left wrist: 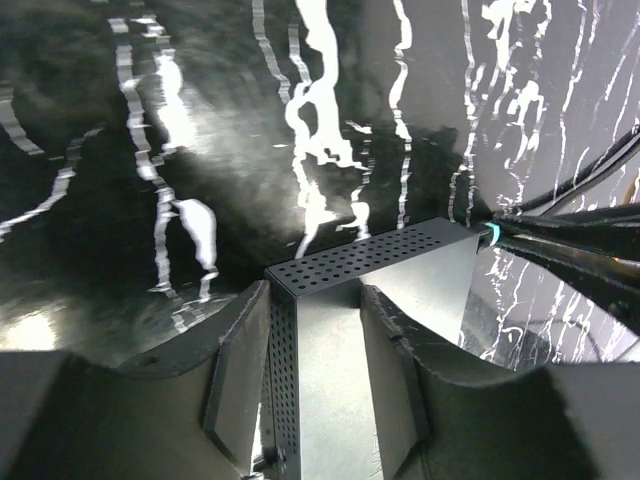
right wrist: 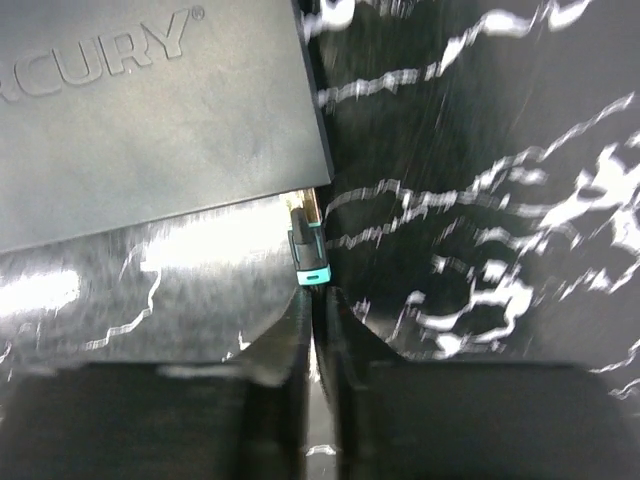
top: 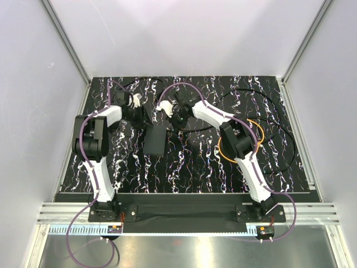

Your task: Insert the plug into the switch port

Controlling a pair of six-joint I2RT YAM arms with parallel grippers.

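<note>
Top and wrist views of the marbled black table (top: 195, 167), read from left to right.

**Left.** The left gripper (left wrist: 315, 300) is clasped on the black box (left wrist: 322, 385). One finger (left wrist: 238, 370) lies along the perforated narrow side and the other finger (left wrist: 395, 375) against the broad face, so the box's far left corner sits between them. In the top view the left gripper (top: 139, 114) meets the far left corner of the black box (top: 156, 140), which lies near the table's middle.

**Centre.** The plug (right wrist: 309, 250), a short dark connector with a teal collar, stands at the far right corner of the black box (right wrist: 150, 110), whose broad face carries raised lettering. The plug's far end meets a pale slot in the box's narrow edge, the switch port (right wrist: 307, 205); how deep it sits cannot be told. From the left wrist the plug (left wrist: 491, 234) shows only as a teal fleck at the box's far right corner, where black cables (left wrist: 570, 215) run off to the right.

**Right.** The right gripper (right wrist: 313, 295) is clenched, its fingers pressed together with only a sliver between them. Their tips lie just behind the plug's teal collar and in line with it. Whether the cable is pinched there cannot be seen. In the top view the right gripper (top: 177, 118) is just beside the box's far right corner.

**Far right.** The orange cable (top: 222, 151) lies looped on the table around the right arm.
</note>
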